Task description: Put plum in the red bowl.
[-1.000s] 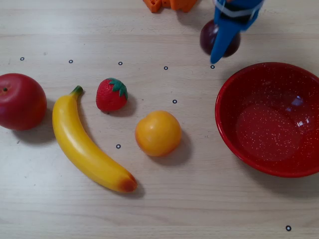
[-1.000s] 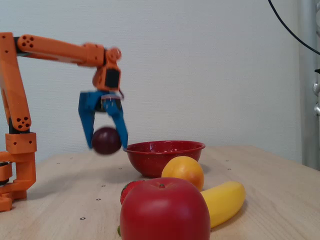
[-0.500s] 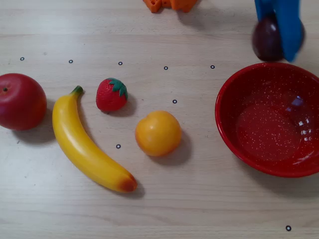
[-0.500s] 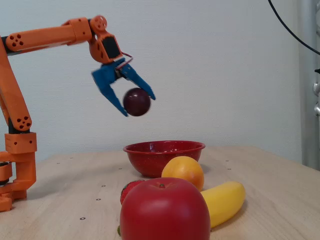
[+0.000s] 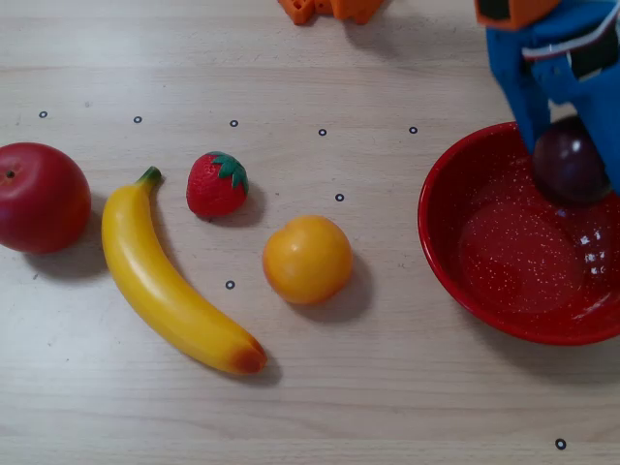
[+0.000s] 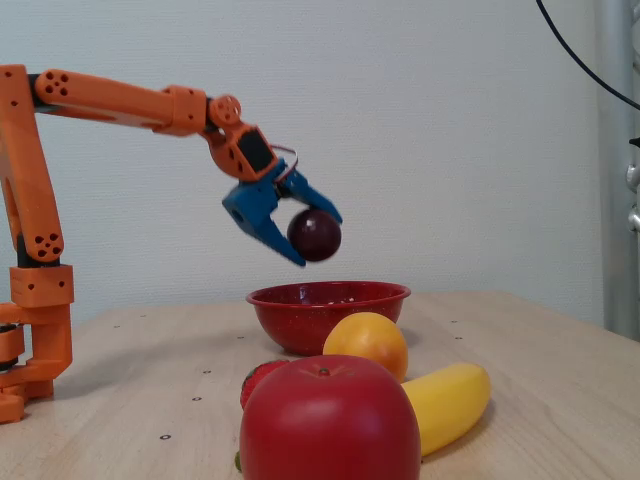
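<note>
The orange arm point(image 6: 110, 95) reaches out long from its tall post. Its wrist bends down. The blue gripper point(image 6: 318, 232) hangs in the air, its two fingers closed around the plum point(image 6: 314, 235).

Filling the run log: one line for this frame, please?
phase: carry | gripper: shut on plum | plum: held above red bowl, not released | table: apple, banana, strawberry, orange untouched

Glossy plum point(image 5: 570, 165), glossy speckled red bowl point(image 5: 455, 252) (enamel-like), matt pale wood-grain table point(image 5: 387, 387), plastic-looking pincer point(image 6: 309, 236).
</note>
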